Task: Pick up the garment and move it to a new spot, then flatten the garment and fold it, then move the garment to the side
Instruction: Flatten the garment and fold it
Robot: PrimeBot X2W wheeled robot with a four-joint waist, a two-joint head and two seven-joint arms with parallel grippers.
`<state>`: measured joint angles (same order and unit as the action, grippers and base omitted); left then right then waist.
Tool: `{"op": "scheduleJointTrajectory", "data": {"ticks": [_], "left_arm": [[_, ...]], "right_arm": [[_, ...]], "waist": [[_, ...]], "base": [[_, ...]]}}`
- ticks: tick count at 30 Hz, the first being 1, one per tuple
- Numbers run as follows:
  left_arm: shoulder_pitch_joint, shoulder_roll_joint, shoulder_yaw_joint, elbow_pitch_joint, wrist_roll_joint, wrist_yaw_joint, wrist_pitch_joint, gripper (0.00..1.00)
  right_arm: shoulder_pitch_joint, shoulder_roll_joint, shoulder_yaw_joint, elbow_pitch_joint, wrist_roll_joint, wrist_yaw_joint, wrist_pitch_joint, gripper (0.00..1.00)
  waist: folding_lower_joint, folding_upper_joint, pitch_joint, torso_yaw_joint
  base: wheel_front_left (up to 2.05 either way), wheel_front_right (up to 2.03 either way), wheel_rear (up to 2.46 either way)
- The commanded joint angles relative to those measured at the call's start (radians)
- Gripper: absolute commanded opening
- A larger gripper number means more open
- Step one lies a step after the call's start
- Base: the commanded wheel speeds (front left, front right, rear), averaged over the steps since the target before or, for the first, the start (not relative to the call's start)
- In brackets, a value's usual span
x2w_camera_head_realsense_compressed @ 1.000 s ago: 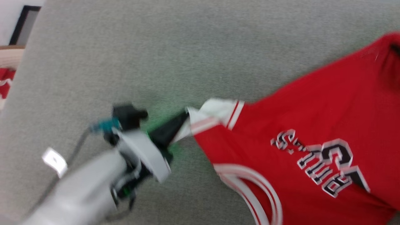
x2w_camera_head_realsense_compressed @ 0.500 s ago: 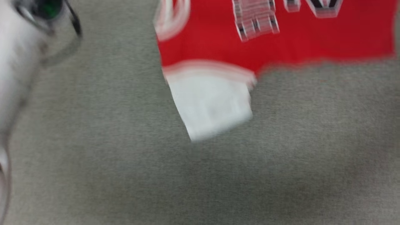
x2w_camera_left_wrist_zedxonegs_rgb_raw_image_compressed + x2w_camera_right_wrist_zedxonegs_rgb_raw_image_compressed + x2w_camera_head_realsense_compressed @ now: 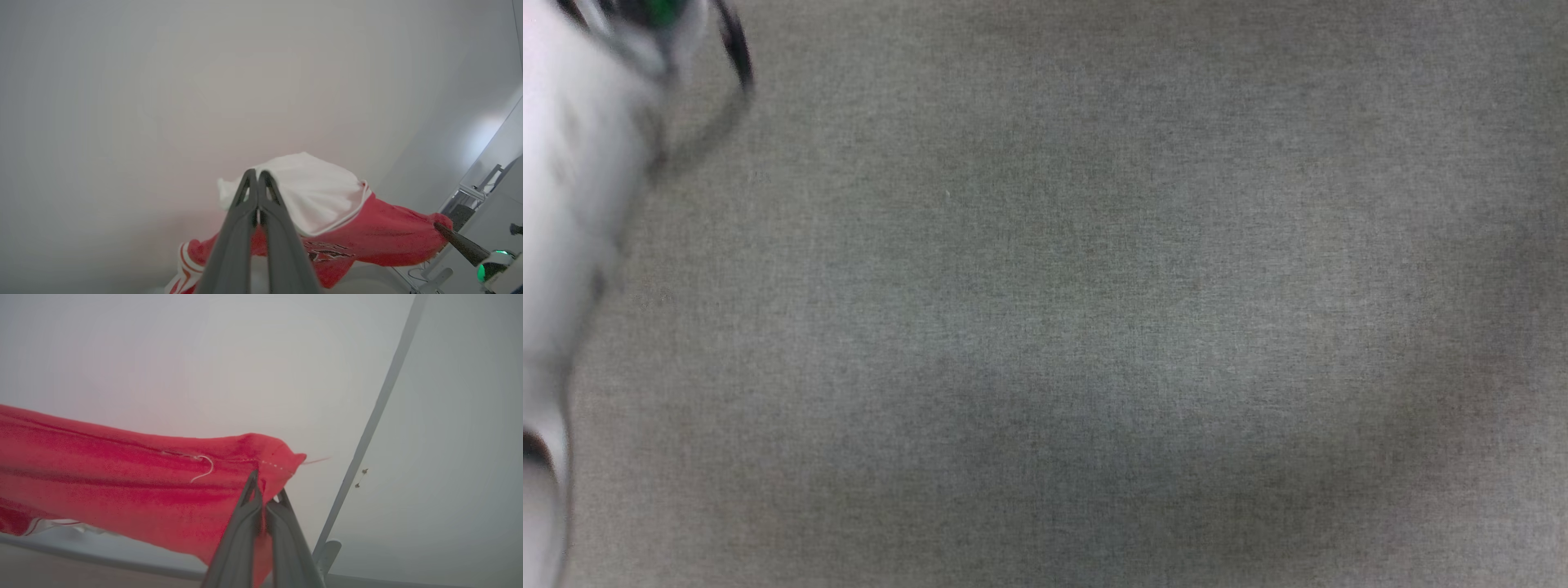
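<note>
In the head view a pale forearm [image 3: 572, 204], smeared by blur, runs up the left edge, with a dark cable [image 3: 737, 57] looping off it near the top corner beside a spot of green light. The rest is a grey woven surface [image 3: 1094, 327], bare from the forearm across to the right edge. In the left wrist view the left gripper [image 3: 257, 173] points up and away from the camera, its two dark fingers pressed together on the edge of the white sleeve [image 3: 318, 192] of the garment [image 3: 367, 232]. The garment is held up in the air between the two arms. From the sleeve the red body sags down and runs to the right, its printed graphic partly in view under the sleeve and a striped trim hanging at the lower left. At its far right corner the right gripper [image 3: 440, 225] comes in from the lower right with a green light glowing behind it, and its dark tip meets the red cloth. Above and to the left of the cloth is plain pale background. In the right wrist view that gripper's fingers are closed on the red hem corner, and the cloth stretches away to the left edge with a loose white thread [image 3: 204, 467] curling from the seam. A thin pale bar [image 3: 367, 433] slants up the right side, apart from the cloth, with pale open space above the garment.
</note>
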<state>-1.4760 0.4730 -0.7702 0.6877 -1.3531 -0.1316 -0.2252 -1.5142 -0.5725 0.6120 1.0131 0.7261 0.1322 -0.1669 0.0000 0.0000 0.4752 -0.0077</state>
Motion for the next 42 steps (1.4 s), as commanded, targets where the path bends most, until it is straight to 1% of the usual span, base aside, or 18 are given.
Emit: {"op": "scheduleJointTrajectory", "data": {"ticks": [1, 3, 4, 8, 10, 13, 18, 22, 26, 29, 32, 36, 38, 39, 42], "left_arm": [[0.06, 0.012, 0.002, -0.023, -0.028, 0.003, -0.01, 0.0], [0.171, 0.038, -0.026, -0.097, -0.047, 0.003, -0.018, 0.0], [0.229, 0.05, -0.026, -0.135, -0.075, 0.003, -0.024, 0.0], [0.472, 0.098, -0.035, -0.292, -0.128, 0.003, -0.037, 0.0], [0.587, 0.118, -0.042, -0.364, -0.133, 0.002, -0.038, 0.0], [0.743, 0.144, -0.017, -0.459, -0.133, 0.002, -0.041, 0.0], [0.97, 0.173, 0.019, -0.583, -0.075, 0.002, -0.038, 0.0], [1.12, 0.204, 0.043, -0.655, -0.036, 0.002, -0.038, 0.0], [1.239, 0.239, 0.068, -0.741, -0.012, 0.002, -0.038, 0.0], [1.316, 0.263, 0.081, -0.801, 0.006, 0.002, -0.038, 0.0], [1.375, 0.282, 0.09, -0.85, 0.031, 0.002, -0.038, 0.0], [1.41, 0.288, 0.128, -0.884, 0.071, 0.002, -0.039, 0.0], [1.393, 0.283, 0.136, -0.891, 0.088, 0.002, -0.039, 0.0], [1.393, 0.283, 0.136, -0.891, 0.088, 0.002, -0.039, 0.0], [1.316, 0.274, 0.123, -0.887, 0.1, 0.002, -0.035, 0.0]], "right_arm": [[0.034, -0.006, 0.013, -0.013, 0.017, -0.003, 0.0, 0.0], [0.109, -0.019, 0.037, -0.048, 0.057, -0.003, 0.001, 0.0], [0.149, -0.027, 0.052, -0.07, 0.074, -0.003, 0.001, 0.0], [0.332, -0.084, 0.102, -0.189, 0.174, -0.002, 0.019, 0.0], [0.429, -0.134, 0.118, -0.265, 0.228, -0.002, 0.024, 0.0], [0.581, -0.199, 0.144, -0.39, 0.285, -0.002, 0.017, 0.0], [0.8, -0.303, 0.155, -0.551, 0.311, -0.002, -0.009, 0.0], [0.94, -0.368, 0.142, -0.68, 0.316, -0.002, 0.011, 0.0], [1.067, -0.426, 0.109, -0.797, 0.31, -0.002, 0.055, 0.0], [1.162, -0.457, 0.057, -0.87, 0.31, -0.002, 0.08, 0.0], [1.262, -0.467, -0.012, -0.924, 0.287, -0.002, 0.091, 0.0], [1.375, -0.43, -0.124, -0.984, 0.254, -0.002, 0.107, 0.0], [1.407, -0.403, -0.187, -1.002, 0.231, -0.002, 0.126, 0.0], [1.407, -0.403, -0.187, -1.002, 0.231, -0.002, 0.126, 0.0], [1.416, -0.346, -0.277, -1.03, 0.228, -0.002, 0.161, 0.0]], "waist": [[0.0, 0.0, -0.004, -0.001], [0.0, 0.0, -0.011, 0.002], [0.0, 0.0, -0.014, 0.002], [0.0, 0.0, -0.038, 0.009], [0.0, 0.0, -0.055, 0.016], [0.0, 0.0, -0.084, 0.021], [0.0, 0.0, -0.14, 0.026], [0.0, 0.0, -0.174, 0.019], [0.0, 0.0, -0.183, 0.01], [0.0, 0.0, -0.175, 0.006], [0.0, 0.0, -0.165, 0.007], [0.0, 0.0, -0.162, 0.012], [0.0, 0.0, -0.165, 0.014], [0.0, 0.0, -0.165, 0.014], [0.0, 0.0, -0.169, 0.022]], "base": [[0.0, 0.0, 0.0], [0.0, 0.0, 0.0], [0.0, 0.0, 0.0], [0.0, 0.0, 0.0], [0.0, 0.0, 0.0], [0.0, 0.0, 0.0], [0.0, 0.0, 0.0], [0.0, 0.0, 0.0], [0.0, 0.0, 0.0], [0.0, 0.0, 0.0], [0.0, 0.0, 0.0], [0.0, 0.0, 0.0], [0.0, 0.0, 0.0], [0.0, 0.0, 0.0], [0.0, 0.0, 0.0]]}}
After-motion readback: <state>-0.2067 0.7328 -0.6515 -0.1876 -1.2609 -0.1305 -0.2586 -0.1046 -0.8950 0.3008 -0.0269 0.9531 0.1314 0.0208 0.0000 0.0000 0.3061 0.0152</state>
